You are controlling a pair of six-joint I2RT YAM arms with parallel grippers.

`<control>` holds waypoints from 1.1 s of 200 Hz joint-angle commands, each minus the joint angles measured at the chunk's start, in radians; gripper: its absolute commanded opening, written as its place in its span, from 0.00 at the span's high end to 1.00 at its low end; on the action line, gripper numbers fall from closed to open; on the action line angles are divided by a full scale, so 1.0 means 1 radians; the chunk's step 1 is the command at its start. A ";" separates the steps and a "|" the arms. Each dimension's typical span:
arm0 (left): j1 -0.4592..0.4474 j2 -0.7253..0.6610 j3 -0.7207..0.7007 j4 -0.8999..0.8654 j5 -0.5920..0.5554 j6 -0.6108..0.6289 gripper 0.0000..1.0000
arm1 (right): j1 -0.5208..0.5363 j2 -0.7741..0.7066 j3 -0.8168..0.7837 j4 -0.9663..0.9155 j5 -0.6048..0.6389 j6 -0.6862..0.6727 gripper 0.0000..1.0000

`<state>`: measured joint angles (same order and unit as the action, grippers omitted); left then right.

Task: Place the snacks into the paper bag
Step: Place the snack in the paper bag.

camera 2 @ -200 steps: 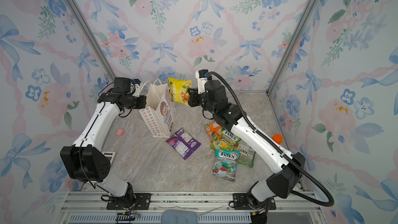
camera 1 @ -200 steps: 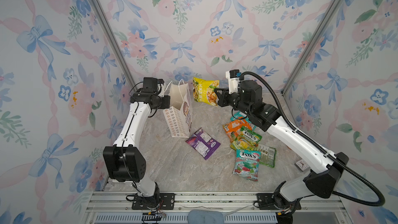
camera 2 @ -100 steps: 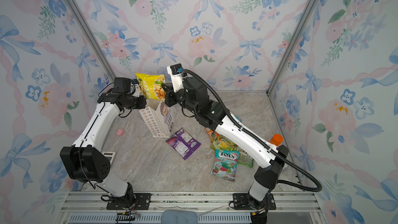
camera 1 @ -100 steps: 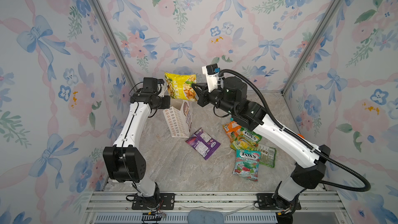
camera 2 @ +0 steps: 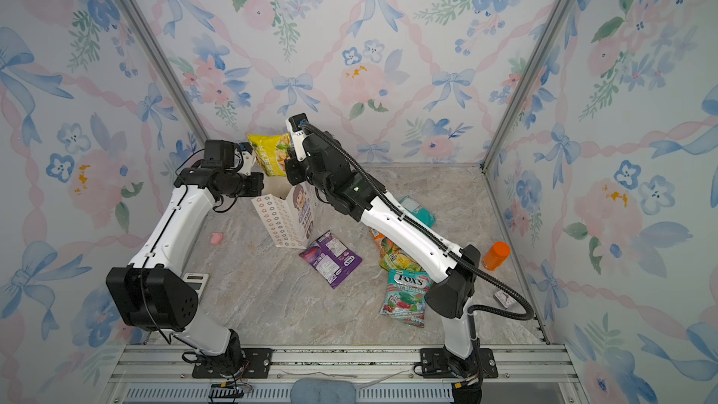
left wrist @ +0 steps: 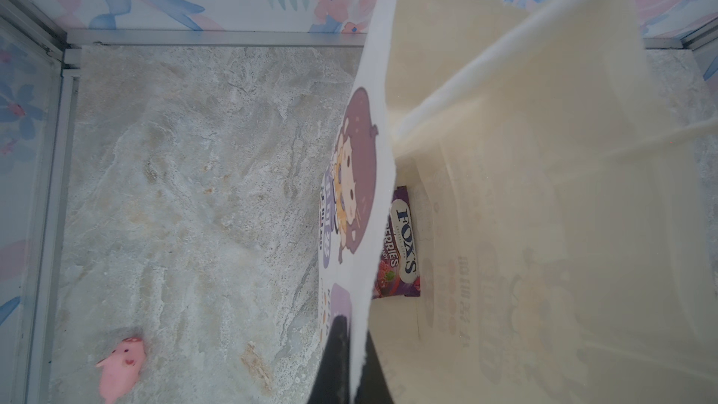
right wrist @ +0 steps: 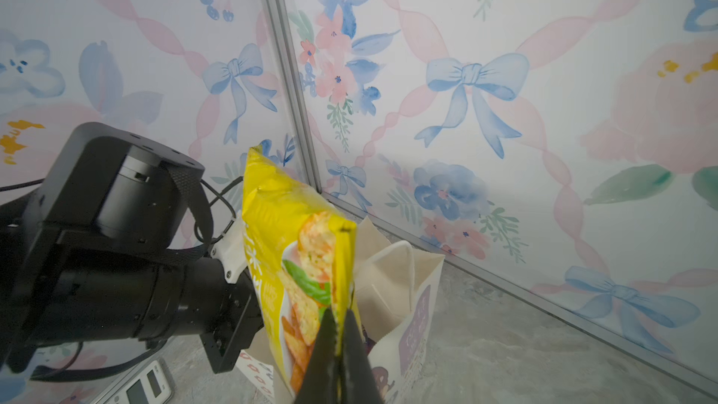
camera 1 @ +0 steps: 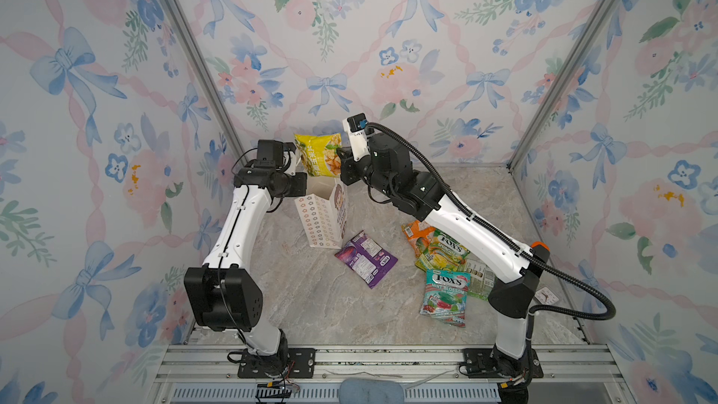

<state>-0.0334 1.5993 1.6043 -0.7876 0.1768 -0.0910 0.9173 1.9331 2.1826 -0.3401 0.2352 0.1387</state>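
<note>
The right end effector (right wrist: 337, 322) pinches one edge of a yellow snack pouch (camera 1: 316, 155) and holds it just over the open mouth of the paper bag (camera 1: 320, 215), at 12 o'clock of the bag in both top views. The left end effector (left wrist: 351, 343) is pinching the bag's wall at the rim. One purple FOX'S pouch (left wrist: 402, 242) lies inside. On the tabletop (camera 1: 311, 305), other pouches (camera 1: 443, 254) lie at 4 and 5 o'clock of the bag.
</note>
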 commanded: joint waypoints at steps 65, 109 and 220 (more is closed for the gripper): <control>-0.005 -0.045 -0.014 0.003 0.030 -0.019 1.00 | -0.036 -0.052 -0.070 -0.024 0.171 -0.063 1.00; -0.005 -0.055 -0.018 0.012 0.044 -0.022 1.00 | -0.034 0.028 0.039 -0.137 0.201 -0.083 1.00; -0.003 -0.062 -0.022 0.018 0.052 -0.025 1.00 | 0.006 0.186 0.266 -0.335 0.221 -0.118 1.00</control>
<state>-0.0334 1.5696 1.5929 -0.7868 0.2070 -0.1020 0.9131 2.1052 2.4069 -0.6254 0.4278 0.0395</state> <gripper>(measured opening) 0.048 0.046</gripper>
